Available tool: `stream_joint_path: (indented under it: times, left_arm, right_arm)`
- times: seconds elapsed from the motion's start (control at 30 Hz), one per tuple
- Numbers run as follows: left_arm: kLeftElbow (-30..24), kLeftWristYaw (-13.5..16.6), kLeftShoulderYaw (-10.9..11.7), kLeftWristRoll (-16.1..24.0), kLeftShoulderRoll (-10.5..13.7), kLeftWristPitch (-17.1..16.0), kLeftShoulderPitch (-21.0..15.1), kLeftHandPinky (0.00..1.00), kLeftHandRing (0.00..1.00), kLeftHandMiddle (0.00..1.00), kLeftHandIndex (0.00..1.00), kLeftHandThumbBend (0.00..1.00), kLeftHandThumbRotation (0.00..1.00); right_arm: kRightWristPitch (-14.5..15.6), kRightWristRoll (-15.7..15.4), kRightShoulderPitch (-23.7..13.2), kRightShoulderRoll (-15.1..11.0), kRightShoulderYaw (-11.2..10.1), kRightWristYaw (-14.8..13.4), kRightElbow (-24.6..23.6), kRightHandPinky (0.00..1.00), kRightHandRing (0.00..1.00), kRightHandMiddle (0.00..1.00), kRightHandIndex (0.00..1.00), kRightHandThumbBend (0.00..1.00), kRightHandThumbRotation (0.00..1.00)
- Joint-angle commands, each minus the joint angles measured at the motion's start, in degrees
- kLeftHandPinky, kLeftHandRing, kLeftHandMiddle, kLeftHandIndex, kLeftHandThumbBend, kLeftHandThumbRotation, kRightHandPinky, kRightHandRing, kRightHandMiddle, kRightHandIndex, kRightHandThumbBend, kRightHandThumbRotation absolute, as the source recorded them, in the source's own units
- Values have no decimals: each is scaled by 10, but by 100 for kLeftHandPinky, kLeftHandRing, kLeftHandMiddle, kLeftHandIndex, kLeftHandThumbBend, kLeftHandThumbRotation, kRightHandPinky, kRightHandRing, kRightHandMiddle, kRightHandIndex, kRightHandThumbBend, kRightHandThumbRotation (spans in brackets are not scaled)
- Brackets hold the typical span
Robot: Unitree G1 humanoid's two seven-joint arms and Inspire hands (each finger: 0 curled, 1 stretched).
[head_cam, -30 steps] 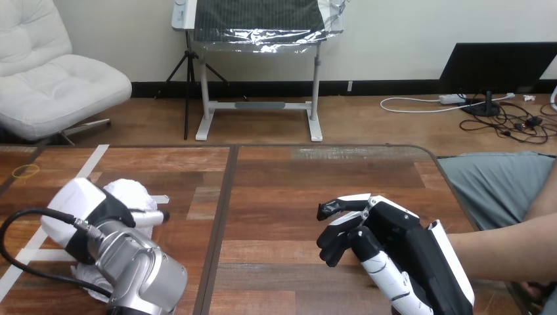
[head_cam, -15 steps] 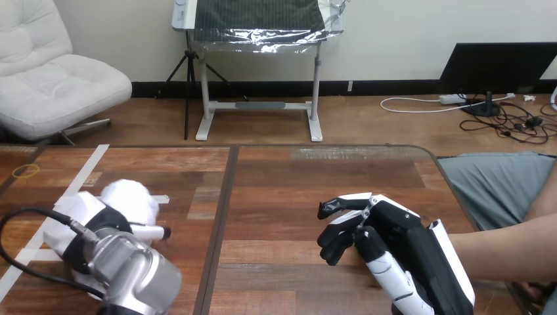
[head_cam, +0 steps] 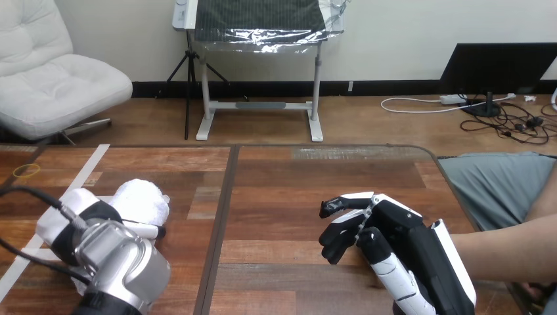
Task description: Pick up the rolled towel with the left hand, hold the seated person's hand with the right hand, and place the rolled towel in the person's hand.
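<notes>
The white rolled towel [head_cam: 142, 199] is at the table's left, right against my left hand [head_cam: 92, 220]. One finger [head_cam: 148, 230] of that hand reaches along under the roll, and the hand closes round the towel's near side. My right hand [head_cam: 394, 239] rests at the table's right, its white-shelled back turned toward the person. The person's forearm [head_cam: 502, 249] comes in from the right edge and ends behind that hand. The person's own hand is hidden there, so I cannot tell whether the two touch.
Strips of white tape [head_cam: 89, 167] run across the wooden table [head_cam: 282, 190] at the left. A yellow rubber band [head_cam: 26, 171] lies near the far left edge. The person's lap [head_cam: 492, 187] is beside the table's right edge.
My left forearm has swung down and left. The towel now shows more fully and sits a little further right. The right hand and the person's forearm have barely moved.
</notes>
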Motion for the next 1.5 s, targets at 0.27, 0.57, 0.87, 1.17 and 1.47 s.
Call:
stream_joint_path:
  times: [0.27, 0.57, 0.87, 1.17, 1.47]
  left_arm:
    - [24, 5, -17, -2, 6, -5, -44, 36, 64, 74, 79, 82, 37]
    - [9, 39, 12, -16, -5, -4, -34, 14, 26, 37, 62, 79, 16]
    - [-5, 76, 40, -38, -14, -25, -17, 4, 12, 23, 68, 72, 2]
    - [-10, 89, 34, -43, -13, -37, -8, 4, 12, 23, 72, 70, 0]
    - [-38, 94, 33, -44, -13, -49, 9, 3, 10, 21, 72, 69, 0]
  right_arm:
    - [-24, 6, -22, 9, -5, -6, -24, 35, 41, 48, 58, 77, 72]
    - [-28, 3, -23, 8, -5, -9, -25, 35, 41, 48, 58, 77, 72]
    - [-26, 7, -23, 10, -6, -10, -26, 35, 41, 47, 57, 77, 72]
    - [-25, 11, -24, 10, -6, -9, -24, 34, 41, 47, 57, 78, 71]
    - [-28, 9, -27, 11, -9, -10, -19, 35, 41, 47, 57, 78, 71]
